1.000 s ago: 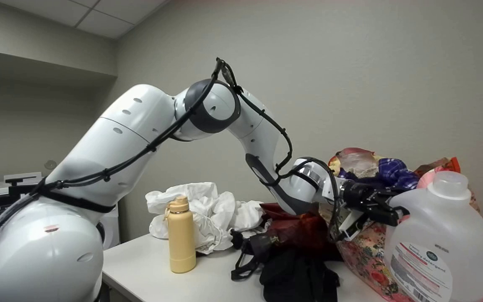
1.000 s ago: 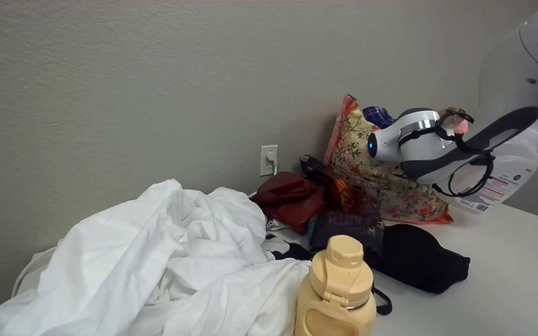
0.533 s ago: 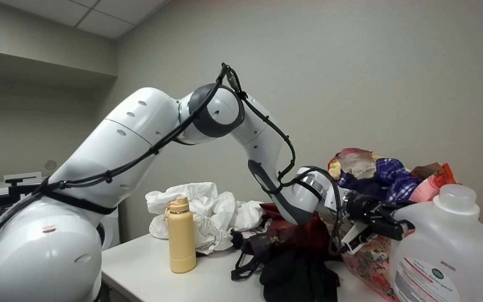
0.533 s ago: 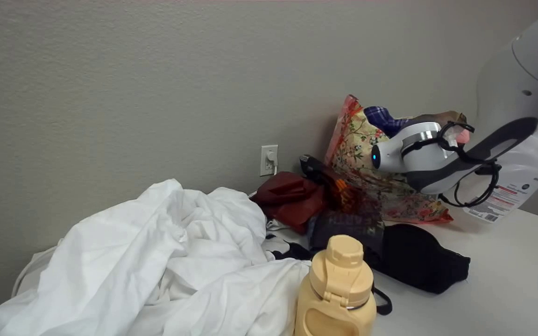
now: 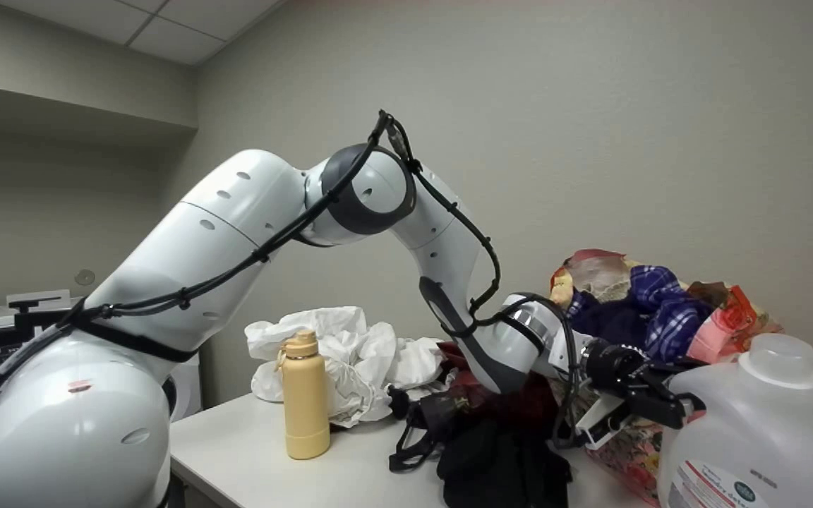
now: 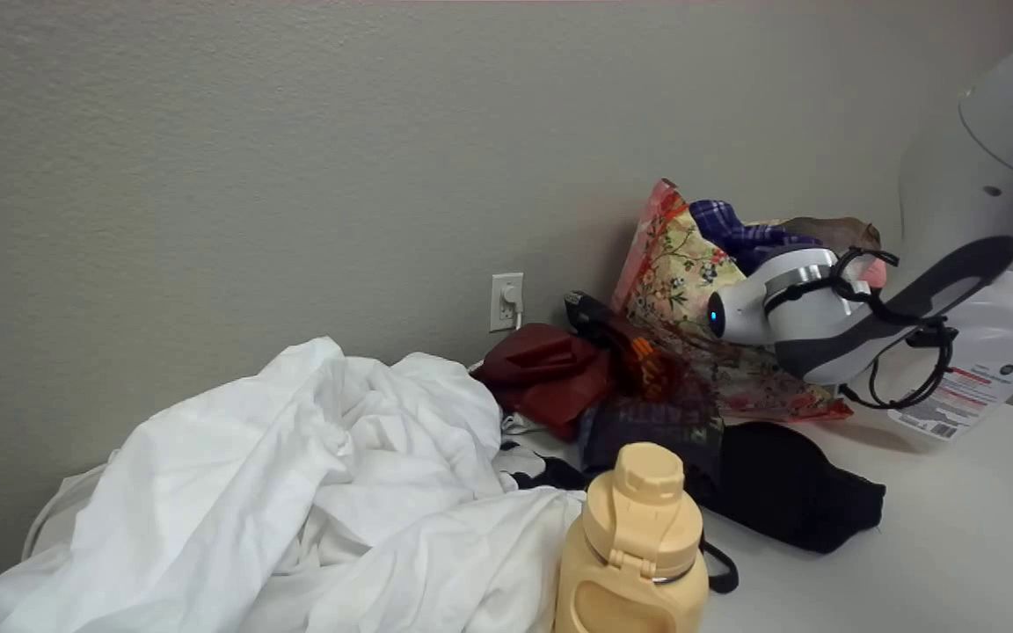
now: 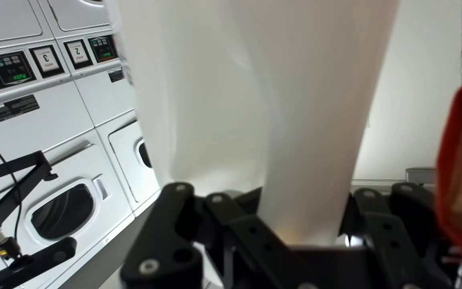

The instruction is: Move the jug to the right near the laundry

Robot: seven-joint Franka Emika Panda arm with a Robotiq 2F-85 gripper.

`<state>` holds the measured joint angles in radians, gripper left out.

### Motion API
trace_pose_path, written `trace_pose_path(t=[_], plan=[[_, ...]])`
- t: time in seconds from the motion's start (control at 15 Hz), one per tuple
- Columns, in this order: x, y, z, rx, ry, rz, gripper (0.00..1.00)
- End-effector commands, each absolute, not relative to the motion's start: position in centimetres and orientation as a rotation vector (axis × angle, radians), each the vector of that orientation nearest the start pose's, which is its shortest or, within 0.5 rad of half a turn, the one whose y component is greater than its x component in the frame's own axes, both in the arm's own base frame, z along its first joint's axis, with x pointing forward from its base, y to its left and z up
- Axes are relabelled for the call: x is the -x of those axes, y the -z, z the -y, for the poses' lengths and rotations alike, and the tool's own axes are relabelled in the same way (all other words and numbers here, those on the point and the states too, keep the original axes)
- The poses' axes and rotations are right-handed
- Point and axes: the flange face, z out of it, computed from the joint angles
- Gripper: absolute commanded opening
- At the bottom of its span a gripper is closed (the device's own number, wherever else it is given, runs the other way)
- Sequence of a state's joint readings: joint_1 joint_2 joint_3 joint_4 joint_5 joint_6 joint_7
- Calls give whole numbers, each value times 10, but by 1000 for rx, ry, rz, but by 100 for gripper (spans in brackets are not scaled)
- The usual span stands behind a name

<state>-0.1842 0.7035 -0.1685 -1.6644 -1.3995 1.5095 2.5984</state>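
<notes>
Jaws are clamped on the jug (image 7: 219,100), which rises from them toward twelve o'clock in the wrist view. In both exterior views it hangs near the laundry bag (image 6: 681,272), at its four o'clock; contact with the tabletop (image 6: 981,527) is unclear. The carry looks nearly done; settling and release remain. Against the earlier frames, it sits lower, toward five o'clock.

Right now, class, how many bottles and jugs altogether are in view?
2: the tan water bottle, upright on the white table; the laundry detergent jug, gripped by the tool near the floral bag. Others may be hidden.
</notes>
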Motion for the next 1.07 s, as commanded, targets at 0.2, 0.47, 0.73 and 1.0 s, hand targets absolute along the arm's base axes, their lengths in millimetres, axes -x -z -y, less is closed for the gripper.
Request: trace_pose_path(t=[0.2, 0.47, 0.73, 1.0], plan=[[-561, -242, 315, -654, -1038, 1435, 40], [-559, -241, 314, -658, -1035, 1433, 71], [-557, -240, 314, -652, -1029, 1425, 99], [-555, -239, 313, -645, -1024, 1418, 97]])
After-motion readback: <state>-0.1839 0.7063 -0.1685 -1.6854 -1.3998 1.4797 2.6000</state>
